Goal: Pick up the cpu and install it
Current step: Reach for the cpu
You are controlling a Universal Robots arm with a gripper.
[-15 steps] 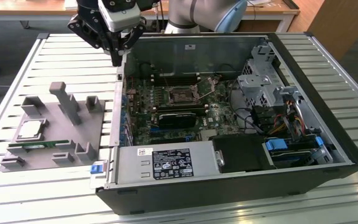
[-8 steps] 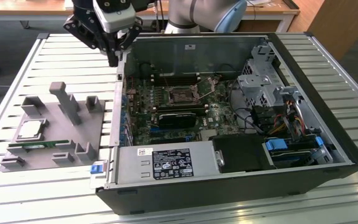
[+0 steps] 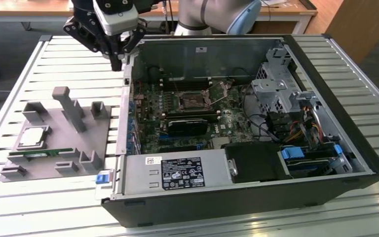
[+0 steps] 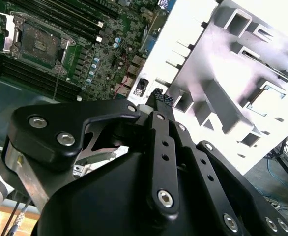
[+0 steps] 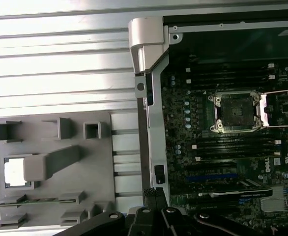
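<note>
Pincer state: your pincer looks clenched on nothing, with its fingertips drawn together to one point.
Pincer place: it hangs over the slatted desk, just beside the open computer case. That puts it at the case wall on the exterior view's left, by the corner nearest the arm.
Cpu: you find the cpu lying flat in a square recess of the grey holder tray. It is on the exterior view's left of the case and well apart from the pincer. In the first wrist view it shows as a bright square.
Memory stick: a narrow green memory stick sits in a slot of the same tray, just beside the cpu.
Socket: the cpu socket on the motherboard is bare. In the first wrist view its metal load plate is swung open beside it.
Contact: your pincer touches neither the cpu nor the tray.
</note>
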